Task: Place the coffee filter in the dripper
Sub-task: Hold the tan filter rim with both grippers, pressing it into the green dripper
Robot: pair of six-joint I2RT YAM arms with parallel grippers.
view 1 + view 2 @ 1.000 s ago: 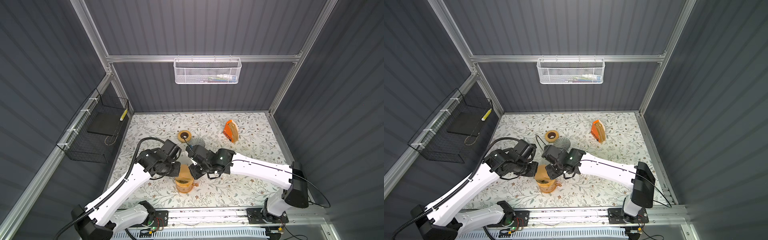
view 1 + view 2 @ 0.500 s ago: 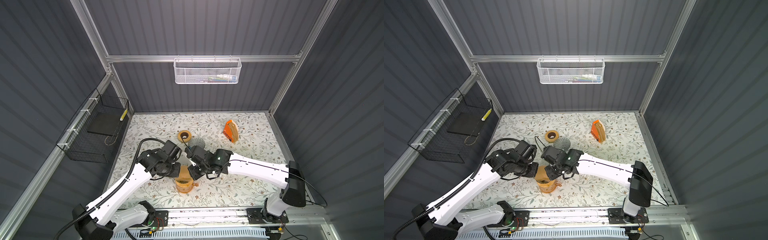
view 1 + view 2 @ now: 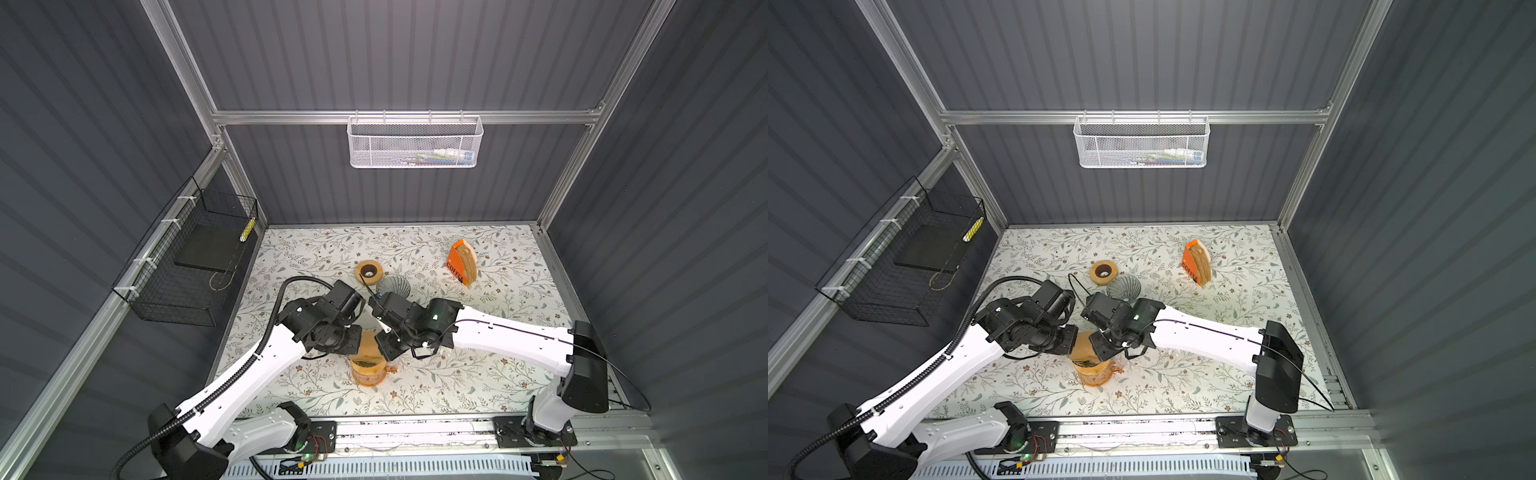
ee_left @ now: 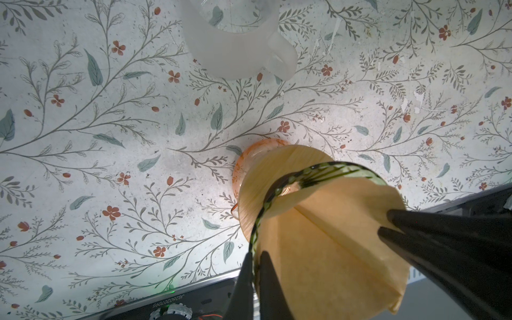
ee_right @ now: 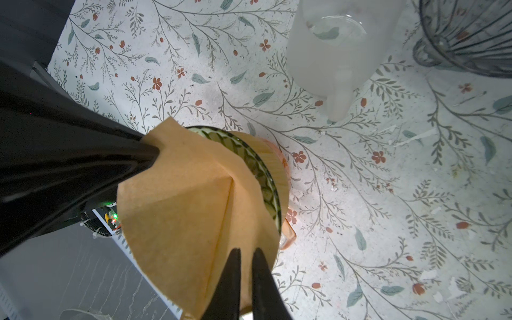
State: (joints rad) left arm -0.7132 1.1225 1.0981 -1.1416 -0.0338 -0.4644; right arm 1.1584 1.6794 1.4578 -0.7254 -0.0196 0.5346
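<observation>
The brown paper coffee filter (image 5: 180,207) (image 4: 318,235) is spread as a cone over the dripper, whose green glass rim (image 5: 257,166) (image 4: 332,165) sits in a wooden collar (image 4: 263,171) on an orange carafe (image 3: 368,374). My left gripper (image 4: 256,253) is shut on one edge of the filter right at the rim. My right gripper (image 5: 246,249) is shut on the opposite edge. In both top views the two grippers (image 3: 353,338) (image 3: 1104,347) meet over the carafe near the table's front and leave most of the filter (image 3: 368,341) in view between them.
A frosted white pitcher (image 4: 235,50) (image 5: 327,55) stands just behind the carafe. Further back are a grey wire dripper (image 3: 392,284), a wooden ring (image 3: 369,271) and an orange filter box (image 3: 461,262). A black wire basket (image 3: 187,266) hangs on the left wall.
Both grippers stay shut on the filter over the dripper. The right arm has shifted very slightly to the left.
</observation>
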